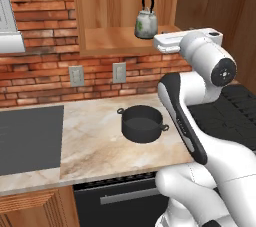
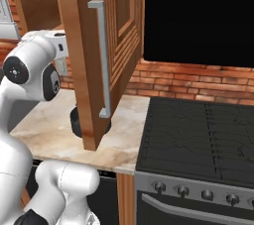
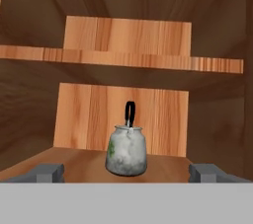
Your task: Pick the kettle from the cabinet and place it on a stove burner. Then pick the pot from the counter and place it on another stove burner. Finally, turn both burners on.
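The kettle (image 1: 146,23) stands upright on the bottom shelf of the cabinet (image 1: 115,41), well inside it, with its thin black handle arching above the whitish, green-flecked body. In the hand view the kettle (image 3: 126,150) sits straight ahead on the wooden shelf, between the two finger tips of the tool (image 3: 126,172), which stand spread wide and released, holding nothing and apart from the kettle. A second shelf runs across the cabinet above it, and the back wall is plain light wood.

The cabinet door (image 2: 101,55) hangs swung open, its long steel handle facing the right base view. Below the cabinet lies the bench (image 1: 95,146), beige marble with brown veins, and on it the pot (image 1: 142,123) sits open-topped, its two loop handles at the sides. To the left of the pot a dark grey flat panel (image 1: 30,138) is set into the bench.

Behind runs a red brick wall (image 1: 45,21) carrying two outlet plates (image 1: 119,72). To the right of the bench stands the black cooktop (image 2: 198,140), its grates bare, with a row of knobs (image 2: 206,194) along the steel front. Above it hangs a black microwave (image 2: 198,16).
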